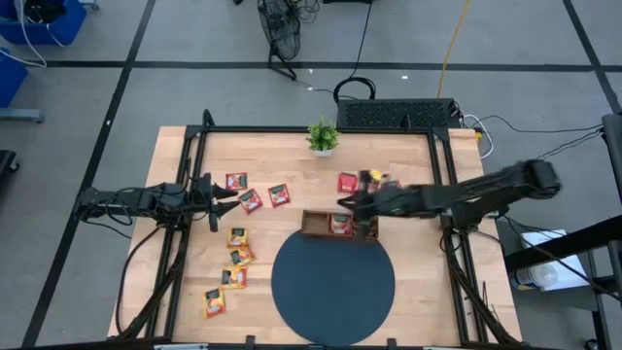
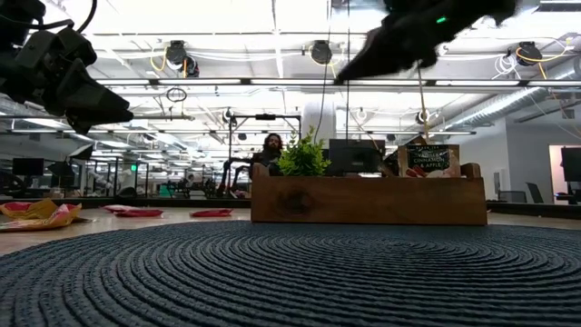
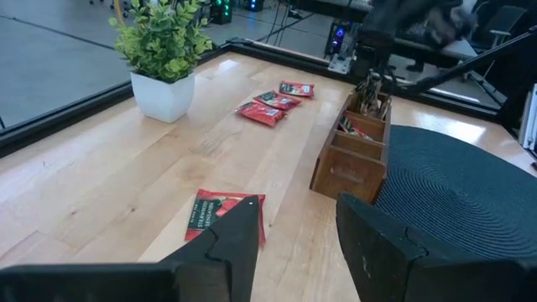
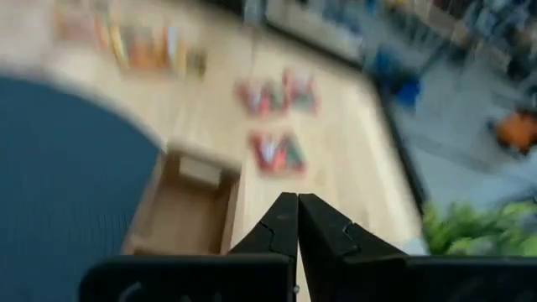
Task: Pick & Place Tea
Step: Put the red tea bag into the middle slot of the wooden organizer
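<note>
your right gripper (image 1: pixel 348 202) hangs centre-right in the high view, fingers pressed together on nothing, over the wooden tray (image 1: pixel 316 229), whose middle compartment already has a red sachet (image 1: pixel 340 224) in it. just above it lie more red sachets (image 1: pixel 347 182), the nearest loose tea to that arm. your left gripper (image 1: pixel 219 199), partly open and empty, waits mid-left, its fingertips pointing at the three red sachets (image 1: pixel 251 201) just beside them. yellow-orange sachets (image 1: pixel 235 257) string down toward the lower left, beside the dark round mat (image 1: pixel 333 282)
</note>
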You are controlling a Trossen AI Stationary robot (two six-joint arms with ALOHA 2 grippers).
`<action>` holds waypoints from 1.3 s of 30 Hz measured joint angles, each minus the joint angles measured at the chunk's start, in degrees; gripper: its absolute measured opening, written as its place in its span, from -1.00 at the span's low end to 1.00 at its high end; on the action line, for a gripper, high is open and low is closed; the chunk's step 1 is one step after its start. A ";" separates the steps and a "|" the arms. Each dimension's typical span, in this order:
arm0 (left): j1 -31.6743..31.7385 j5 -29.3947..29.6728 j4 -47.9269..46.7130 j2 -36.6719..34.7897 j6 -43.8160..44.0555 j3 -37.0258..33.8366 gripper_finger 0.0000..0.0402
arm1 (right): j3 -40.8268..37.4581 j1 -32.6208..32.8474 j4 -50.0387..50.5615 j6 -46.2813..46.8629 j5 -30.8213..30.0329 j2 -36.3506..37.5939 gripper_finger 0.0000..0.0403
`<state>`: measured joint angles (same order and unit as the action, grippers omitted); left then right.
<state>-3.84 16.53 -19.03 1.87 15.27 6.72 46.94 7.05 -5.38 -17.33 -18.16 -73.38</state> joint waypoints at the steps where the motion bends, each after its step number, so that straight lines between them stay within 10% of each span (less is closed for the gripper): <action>1: 0.00 0.00 0.00 0.00 0.11 0.00 -0.20 | -3.43 -0.74 -3.83 -0.14 2.95 3.73 -1.00; 12: -0.02 -1.47 11.46 -0.02 8.49 0.02 -0.20 | -31.99 -6.35 -32.34 2.01 9.27 28.53 -1.00; 19: -0.02 -1.24 15.38 0.00 8.52 0.00 -0.20 | -39.02 -6.32 -40.84 -2.80 9.00 32.21 -1.00; 33: 0.03 18.07 17.06 0.00 11.66 0.02 -0.20 | -45.83 -6.21 -38.95 0.24 9.28 32.33 -1.00; 39: -0.04 3.66 23.50 3.47 12.95 0.02 -0.20 | -45.90 -6.21 -37.52 -0.32 9.25 32.23 -1.00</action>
<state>-3.88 20.19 4.48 5.33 28.22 6.74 1.04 0.84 -42.89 -17.65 -8.91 -41.15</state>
